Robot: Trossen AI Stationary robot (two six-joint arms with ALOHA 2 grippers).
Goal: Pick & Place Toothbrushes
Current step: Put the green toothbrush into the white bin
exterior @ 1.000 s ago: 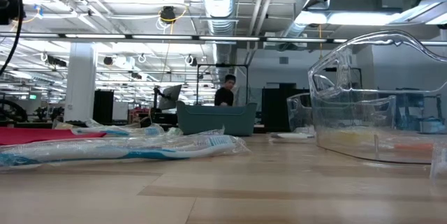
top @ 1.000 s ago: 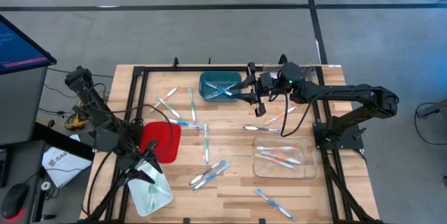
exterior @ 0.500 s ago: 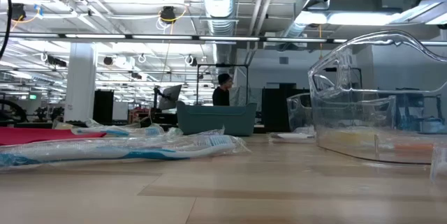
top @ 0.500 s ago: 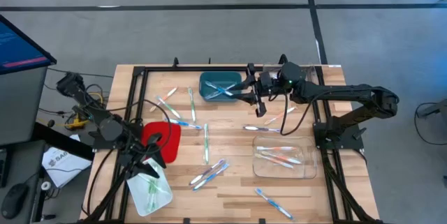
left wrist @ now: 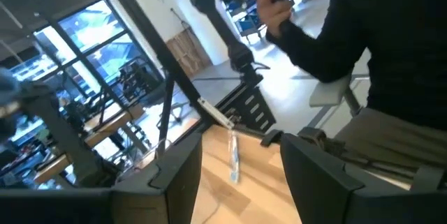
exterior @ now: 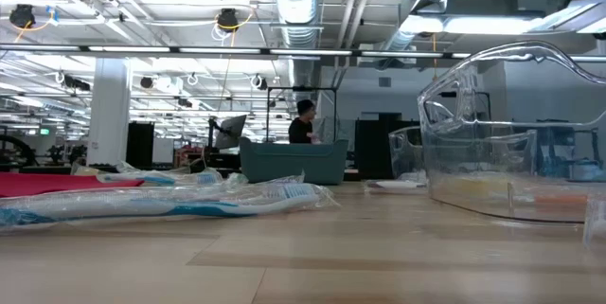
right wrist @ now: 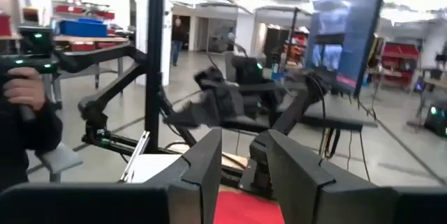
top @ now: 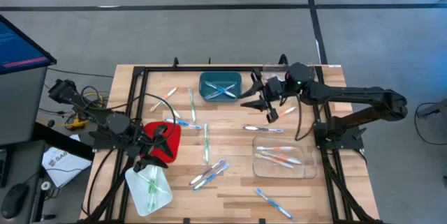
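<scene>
A: Where is your left hand point(top: 157, 147) now, and does it carry anything?

B: Your left hand hangs over the red tray point(top: 170, 140), at the left side of the worktop point(top: 230, 182). In the left wrist view its fingers point(left wrist: 174, 175) stand well apart and nothing is between them — the hand is released. Just beside it, toward the front edge, you have the clear dish point(top: 150, 189) with green toothbrushes point(top: 152, 185) inside.

A: And your right hand?

B: Your right hand point(top: 265, 102) hovers just to the right of the teal bin point(top: 220, 86), near the back of the worktop. In the right wrist view the two fingers point(right wrist: 206, 165) have only a narrow gap, and I see no toothbrush in it. I cannot tell for sure whether this hand is closed or a little open.

A: Where do the toothbrushes lie compared to it?

B: Blue toothbrushes point(top: 225, 90) lie inside the teal bin, beside your right hand. One blue toothbrush point(top: 263, 128) lies on the wood just in front of that hand, and the clear container point(top: 279, 158) with orange-red ones point(top: 279, 155) is further toward the front. The other loose brushes point(top: 206, 140) are scattered in the middle — between your two hands.
</scene>
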